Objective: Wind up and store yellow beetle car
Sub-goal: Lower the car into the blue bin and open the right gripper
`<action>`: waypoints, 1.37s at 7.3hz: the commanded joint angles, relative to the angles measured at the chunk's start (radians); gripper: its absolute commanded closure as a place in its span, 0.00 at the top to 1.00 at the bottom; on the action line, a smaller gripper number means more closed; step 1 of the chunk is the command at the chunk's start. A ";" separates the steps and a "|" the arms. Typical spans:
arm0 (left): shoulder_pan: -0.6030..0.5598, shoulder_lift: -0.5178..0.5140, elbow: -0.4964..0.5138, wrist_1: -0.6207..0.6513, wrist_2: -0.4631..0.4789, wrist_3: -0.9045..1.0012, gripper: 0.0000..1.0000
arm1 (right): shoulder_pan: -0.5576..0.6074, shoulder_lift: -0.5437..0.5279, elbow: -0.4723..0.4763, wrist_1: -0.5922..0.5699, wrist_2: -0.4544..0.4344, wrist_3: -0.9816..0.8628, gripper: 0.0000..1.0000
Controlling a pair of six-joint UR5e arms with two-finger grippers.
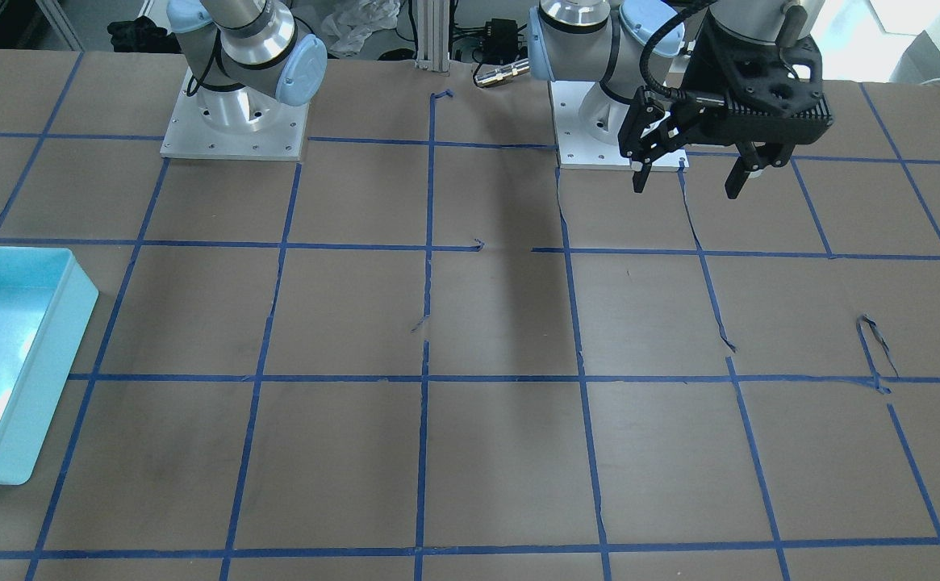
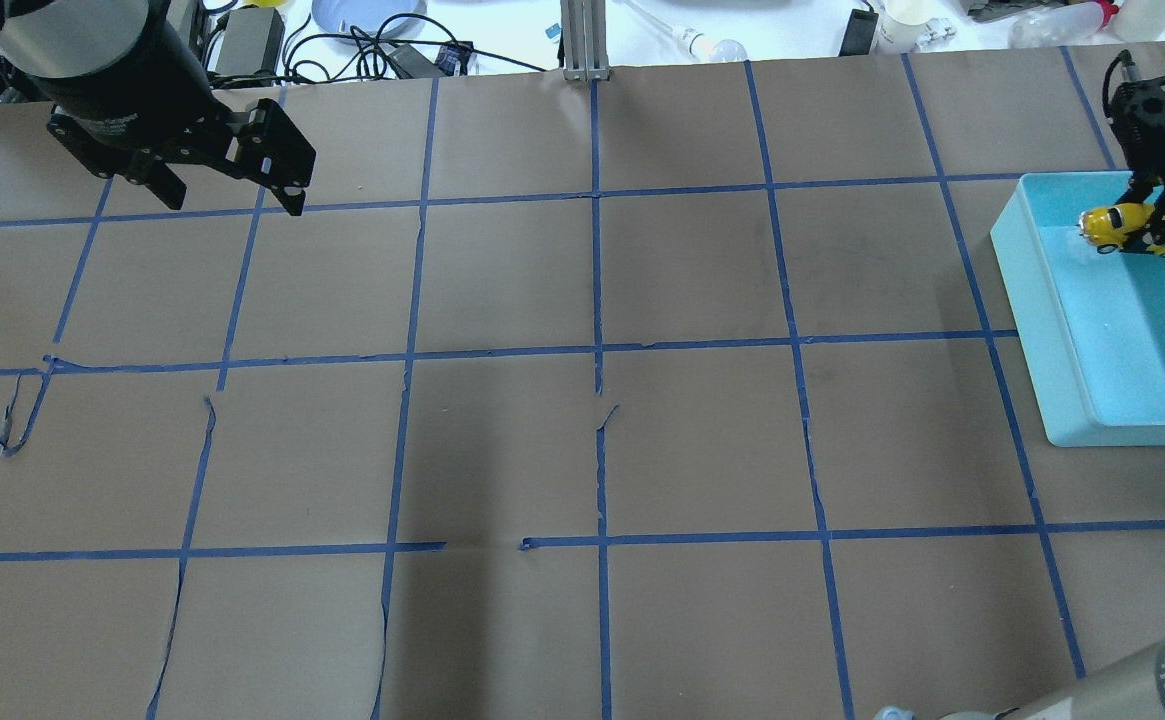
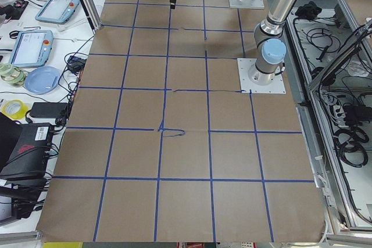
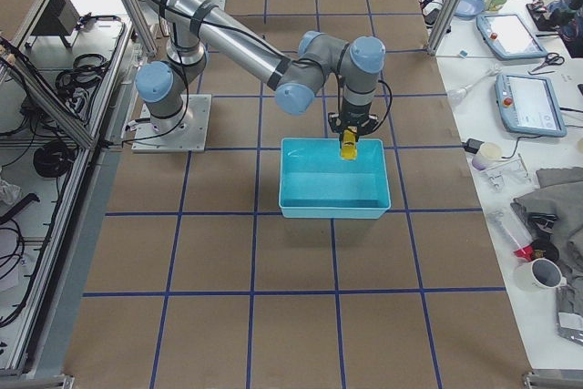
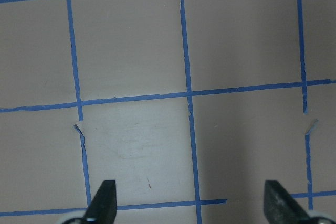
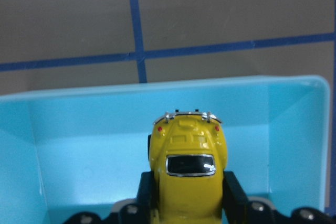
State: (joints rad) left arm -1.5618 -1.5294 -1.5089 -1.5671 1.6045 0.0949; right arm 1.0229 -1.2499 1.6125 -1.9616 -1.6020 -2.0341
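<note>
Overhead exterior view: the table [image 2: 692, 450], covered in brown paper with a blue tape grid, is recorded as the largest item, lying under both grippers. A turquoise bin [image 2: 1122, 432] is noted directly below the right gripper [image 2: 1157, 238] and well apart from the left gripper [image 2: 232, 195]. The left gripper is found raised over bare paper close to its own arm's base, with its jaws spread wide and nothing between them. In the left wrist view both fingertips [image 5: 102, 203] are seen far apart above a tape crossing. The right gripper is found clenched on the yellow beetle car [image 2: 1110, 224], which is gripped by its two flanks between the fingers [image 6: 233, 195]. The car is seen protruding forward from the fingertips, its chrome bumper and red lamps turned away from the wrist. It is held over the bin's interior, near the bin wall that lies beyond the fingertips. The wheels are clear of the bin floor
</note>
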 commanded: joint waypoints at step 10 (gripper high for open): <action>0.002 0.005 0.006 0.001 0.003 0.025 1.00 | -0.058 -0.087 0.065 0.045 -0.016 0.087 1.00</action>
State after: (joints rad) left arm -1.5625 -1.5262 -1.5068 -1.5662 1.6094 0.1088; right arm 0.9576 -1.2929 1.7813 -2.1044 -1.6210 -2.0108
